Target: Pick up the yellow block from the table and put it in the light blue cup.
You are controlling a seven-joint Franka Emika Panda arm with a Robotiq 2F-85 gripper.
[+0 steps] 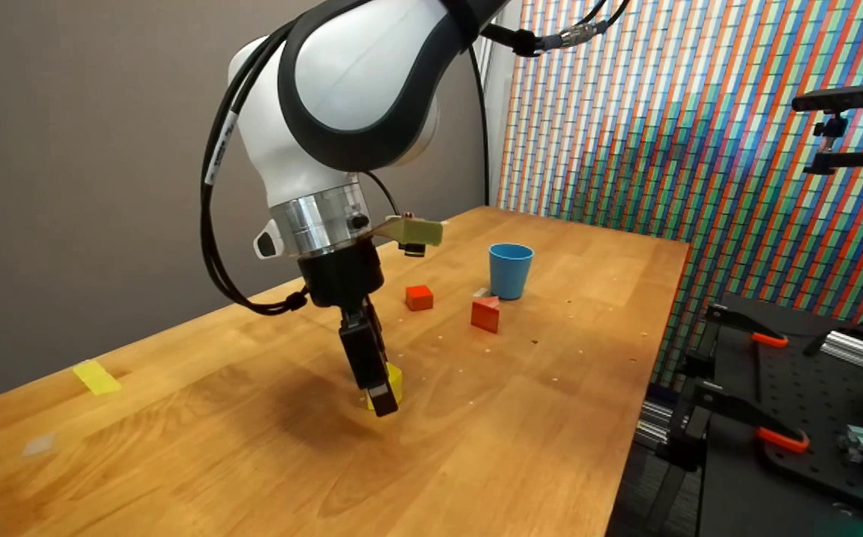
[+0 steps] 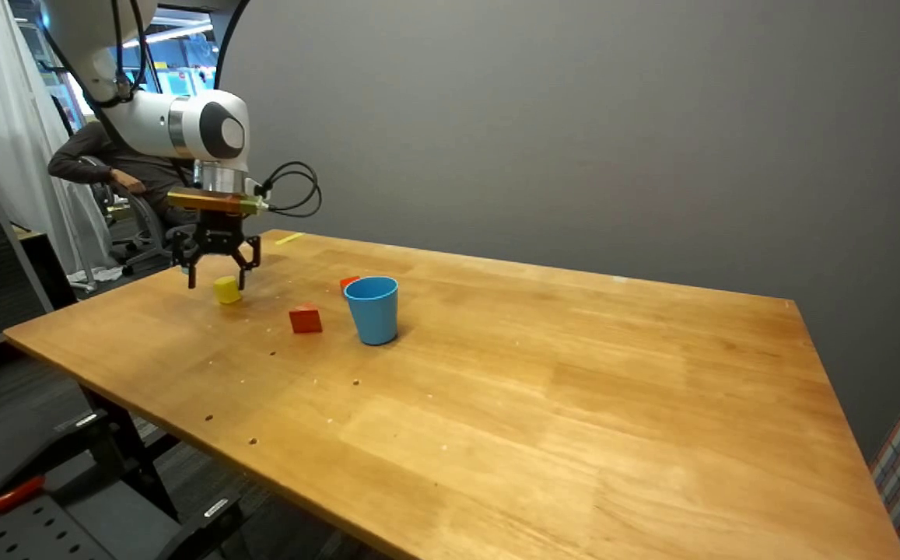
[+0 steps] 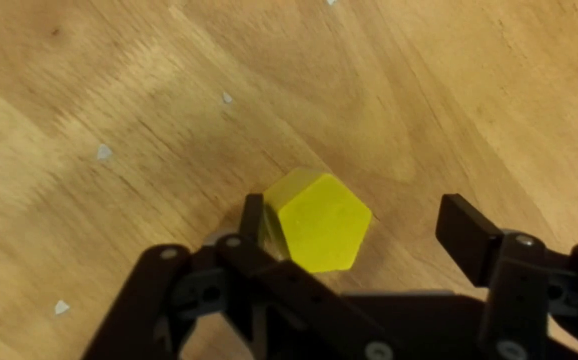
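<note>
Yellow block (image 3: 326, 225), five-sided on top, no clear long axis, sits on the table (image 2: 574, 404) inside the span of the claw (image 3: 358, 225), which is spread wide and holds nothing. Off-centre, though: in the wrist view it's right beside the finger at picture left (image 3: 253, 217), well apart from the opposite one; contact can't be told. Judging from that, a slight shift toward picture left would centre it; otherwise closing likely shoves the block sideways before gripping. Tip height versus block sides: unsure. Farther out, a red cube (image 1: 419, 298) and red wedge (image 1: 485, 316); past them the light blue cup (image 2: 376, 315), upright. Wedge is roughly on the way, so the lift should clear it.
</note>
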